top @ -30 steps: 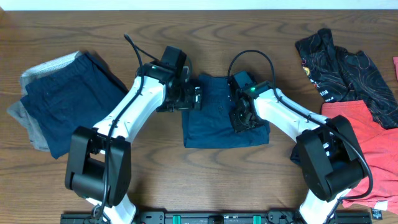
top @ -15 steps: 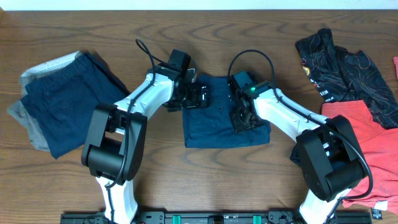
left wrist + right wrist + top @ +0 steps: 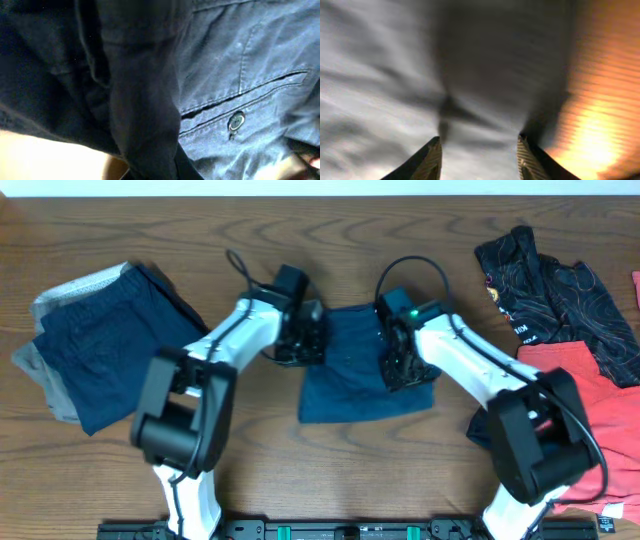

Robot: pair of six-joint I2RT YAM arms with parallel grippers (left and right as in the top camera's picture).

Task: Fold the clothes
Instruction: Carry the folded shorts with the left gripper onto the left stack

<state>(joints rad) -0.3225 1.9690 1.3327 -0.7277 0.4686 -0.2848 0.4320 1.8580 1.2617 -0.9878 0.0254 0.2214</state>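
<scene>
Mid-fold on the navy shorts point(image 3: 365, 375), with both end effectors at the cloth.

Spread on the worktop point(image 3: 330, 475), well right of the folded pile point(image 3: 100, 355), with the black printed garment point(image 3: 550, 285) and red garment point(image 3: 590, 415) farther from that pile. Left end effector point(image 3: 310, 337) at the edge nearer the pile, smothered in fabric up close, clamped shut. Right end effector point(image 3: 400, 365) on the side away from the pile, fingertips point(image 3: 432, 157) spread apart, seemingly pressing rather than pinching. Likely hazard: bunched, dragged layers through uneven pull or a slipped hold. Against half a second ago: both end effectors shifted slightly, shorts' outline more skewed.
</scene>
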